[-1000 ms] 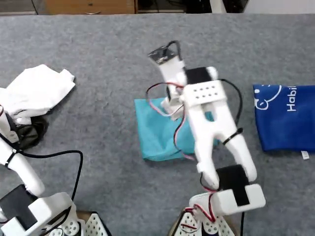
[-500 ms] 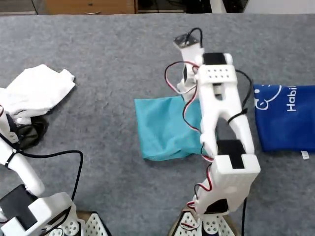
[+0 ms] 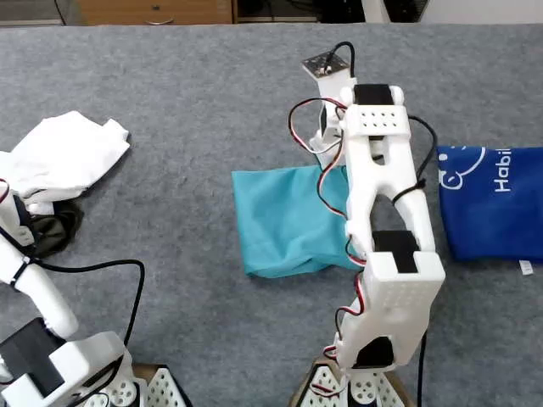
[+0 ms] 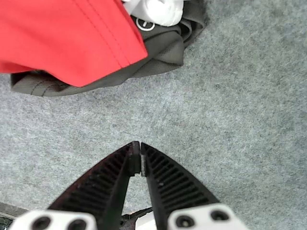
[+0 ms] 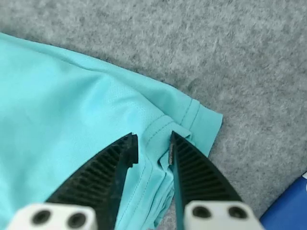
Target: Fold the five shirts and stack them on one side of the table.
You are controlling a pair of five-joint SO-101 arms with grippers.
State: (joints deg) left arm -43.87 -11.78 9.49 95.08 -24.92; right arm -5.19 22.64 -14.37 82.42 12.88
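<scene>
Left wrist view: the left gripper (image 4: 140,146), jaws together, hangs over bare table (image 4: 230,96) near the left edge, beside the unfolded pile: red shirt (image 4: 57,33) over black shirt (image 4: 158,45), white shirt (image 4: 160,9) beyond. At table centre the right gripper (image 5: 152,139), jaws slightly apart, straddles the far right corner hem of the teal shirt (image 5: 72,96), apparently placed to pinch it for folding. A folded blue shirt (image 3: 492,203) lies at the right edge, probably starting the stack.

Folded royal-blue fabric shirt (image 3: 488,212): white lettering running sideways beside a white outline drawing, both cut by the shirt's folded edge. Small white tag (image 3: 527,268) at its hem: print too small to read. Crumpled black fabric garment (image 4: 163,45): small white ring-shaped emblem (image 4: 144,24).
</scene>
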